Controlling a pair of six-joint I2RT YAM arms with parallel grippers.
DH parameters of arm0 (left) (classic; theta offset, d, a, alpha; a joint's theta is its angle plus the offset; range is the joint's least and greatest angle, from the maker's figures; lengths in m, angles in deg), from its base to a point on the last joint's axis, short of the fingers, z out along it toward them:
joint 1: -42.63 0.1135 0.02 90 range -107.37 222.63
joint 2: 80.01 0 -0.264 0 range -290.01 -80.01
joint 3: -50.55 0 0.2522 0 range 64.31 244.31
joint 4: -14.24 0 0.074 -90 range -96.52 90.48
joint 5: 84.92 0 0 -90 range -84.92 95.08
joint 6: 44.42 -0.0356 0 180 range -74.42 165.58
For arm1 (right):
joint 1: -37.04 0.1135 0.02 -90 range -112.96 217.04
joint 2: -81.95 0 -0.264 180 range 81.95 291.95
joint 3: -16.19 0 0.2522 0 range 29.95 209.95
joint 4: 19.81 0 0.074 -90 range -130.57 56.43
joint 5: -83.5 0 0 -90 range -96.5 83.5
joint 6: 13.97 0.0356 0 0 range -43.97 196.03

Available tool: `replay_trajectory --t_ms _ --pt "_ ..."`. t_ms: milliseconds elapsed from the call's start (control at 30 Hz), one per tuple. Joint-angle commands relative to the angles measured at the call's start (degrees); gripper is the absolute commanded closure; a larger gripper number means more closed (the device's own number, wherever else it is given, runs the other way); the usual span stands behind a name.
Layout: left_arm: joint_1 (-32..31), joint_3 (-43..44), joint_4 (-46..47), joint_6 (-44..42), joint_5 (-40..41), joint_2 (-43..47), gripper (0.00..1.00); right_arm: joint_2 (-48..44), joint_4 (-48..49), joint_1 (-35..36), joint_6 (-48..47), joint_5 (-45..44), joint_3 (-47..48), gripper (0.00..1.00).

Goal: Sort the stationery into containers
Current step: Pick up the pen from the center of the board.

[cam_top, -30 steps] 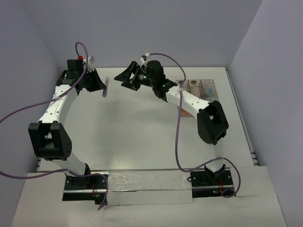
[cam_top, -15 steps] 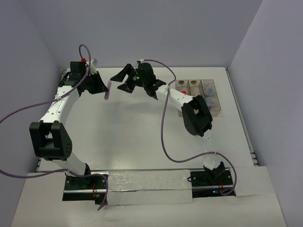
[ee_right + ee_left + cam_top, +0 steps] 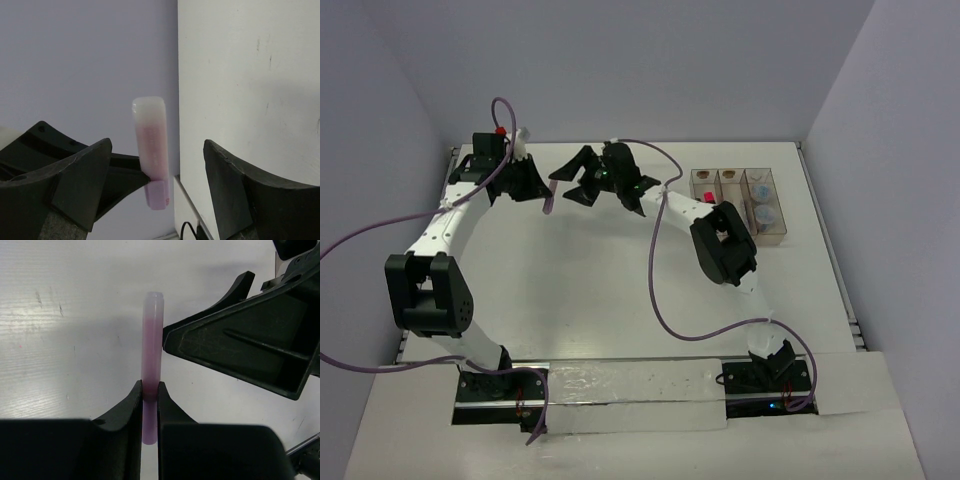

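Left wrist | our left gripper clamps the pink stick, free end offered | right gripper jaws wide apart beside it | we judge handover toward upper-right bins.

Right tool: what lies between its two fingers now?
In the right wrist view, the pink stick, clamped by the left tool, stands inside the open right tool, touching neither finger.

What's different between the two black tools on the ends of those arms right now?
The left tool is shut on a pink stick, pinching it near one end; the right tool is open wide and holds nothing. The left tool's gap is closed down to the stick's width, while in the right wrist view the stick shows inside the right tool's broad gap. Both are black, two-fingered, and face each other.
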Motion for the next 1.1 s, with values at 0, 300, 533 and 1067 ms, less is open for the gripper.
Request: replay_trajectory --t_ms 0,300,533,1067 --pt "-0.62 -0.74 3.1 0.18 -1.23 -0.43 1.0 1.75 3.76 0.95 2.35 0.34 2.23 0.19" --pt "-1.82 -0.68 4.04 0.57 -0.98 -0.79 1.0 3.91 8.18 1.53 7.23 1.02 0.62 0.35" --pt "-3.01 -0.55 4.64 0.25 0.66 -1.69 1.0 4.07 8.82 2.31 7.48 1.82 1.48 0.78" --pt "-3.48 5.37 -1.06 -4.74 -6.17 1.73 0.01 -15.03 5.25 -6.56 -13.05 4.1 -15.41 1.0"
